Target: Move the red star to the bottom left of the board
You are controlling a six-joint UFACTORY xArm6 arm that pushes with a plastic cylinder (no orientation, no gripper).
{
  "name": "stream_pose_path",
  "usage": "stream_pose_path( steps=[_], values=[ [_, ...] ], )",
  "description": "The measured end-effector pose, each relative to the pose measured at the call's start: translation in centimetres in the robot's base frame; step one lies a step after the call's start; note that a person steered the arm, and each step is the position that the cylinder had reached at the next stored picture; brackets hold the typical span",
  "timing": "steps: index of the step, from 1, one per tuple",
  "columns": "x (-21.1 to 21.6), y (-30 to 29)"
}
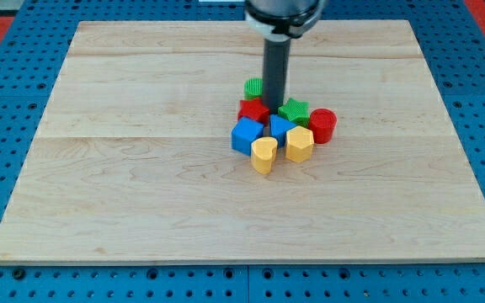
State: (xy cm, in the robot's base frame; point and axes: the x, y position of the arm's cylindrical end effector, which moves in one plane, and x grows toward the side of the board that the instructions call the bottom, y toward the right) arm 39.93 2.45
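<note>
Blocks bunched up a bit right of the counter's (141, 194) middle

Nearest its bottom edge: yellow heart (263, 155), yellow hexagon (300, 144); then blue cube (246, 135), blue triangle (281, 128), red cylinder (322, 124); then red star (253, 110), green star (293, 110); green cylinder (253, 87) toward the top edge. My tip (274, 114), a plain rod tool gripping nothing, sits between both stars.

Near the middle of the wooden counter (141, 168), a blue cube (246, 135), two yellow blocks (263, 155) (300, 144), a red cylinder (322, 124) and a green star (294, 110) cluster together.
</note>
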Motion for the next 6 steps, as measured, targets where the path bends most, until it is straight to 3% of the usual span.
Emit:
stream_pose_path(
  steps=[1,4,6],
  values=[
    [0.5,-4.8],
    [6.8,-6.8],
    [7.5,-11.9]
  ],
)
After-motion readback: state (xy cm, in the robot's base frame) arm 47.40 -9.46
